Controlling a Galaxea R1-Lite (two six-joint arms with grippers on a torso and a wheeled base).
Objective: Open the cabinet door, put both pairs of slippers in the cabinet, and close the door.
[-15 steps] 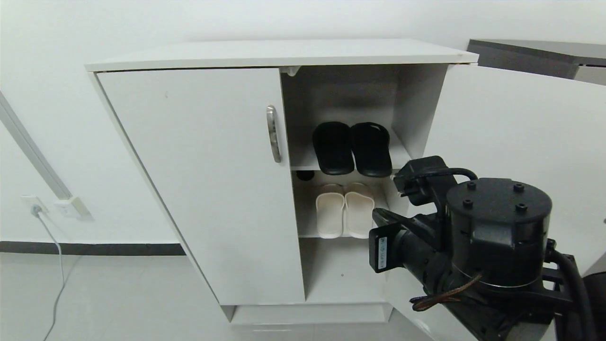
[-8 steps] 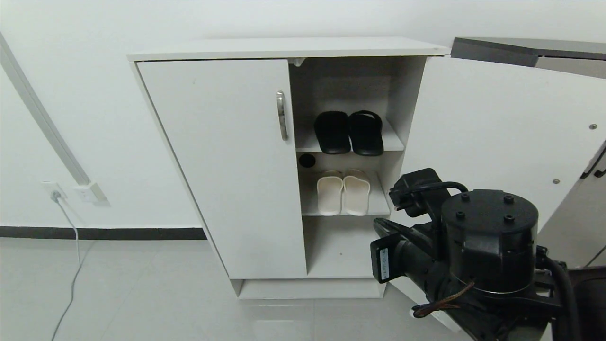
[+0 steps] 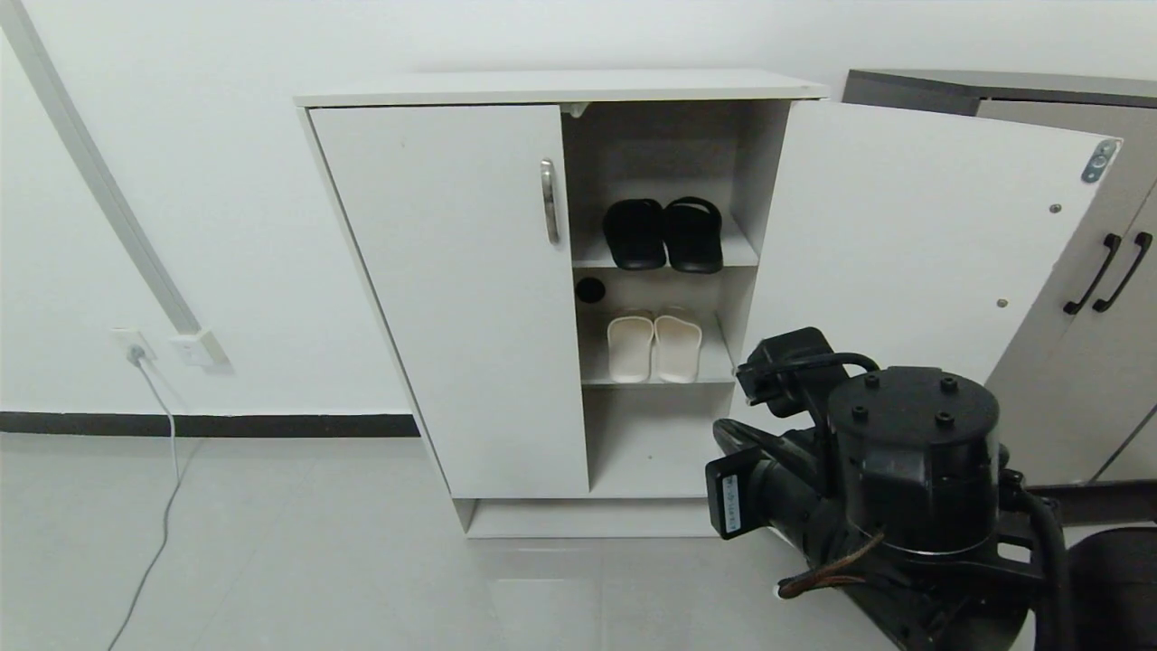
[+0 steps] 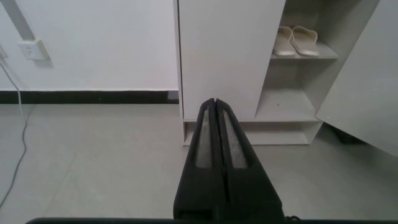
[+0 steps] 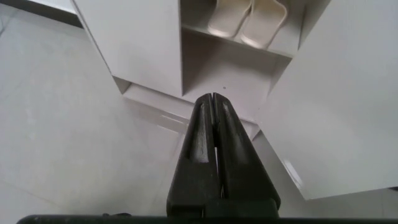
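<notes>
The white cabinet (image 3: 452,271) stands against the wall with its right door (image 3: 913,244) swung open and its left door shut. Black slippers (image 3: 664,233) lie on the upper shelf. White slippers (image 3: 653,346) rest on the shelf below, and appear again as white slippers (image 4: 297,40) and white slippers (image 5: 247,15) in the wrist views. My left gripper (image 4: 215,102) is shut and empty, held above the floor in front of the cabinet. My right gripper (image 5: 213,98) is shut and empty, pointing at the cabinet's base beside the open door (image 5: 336,99). The right arm (image 3: 868,470) sits low in the head view.
A grey cabinet (image 3: 1076,271) with black handles stands behind the open door. A wall socket (image 3: 131,348) with a cable running to the floor is on the left. Grey floor tiles (image 3: 271,561) spread in front.
The head view has pulled back: the cabinet looks smaller and farther, and the grey cabinet on the right has come into sight. Slippers and door keep their places.
</notes>
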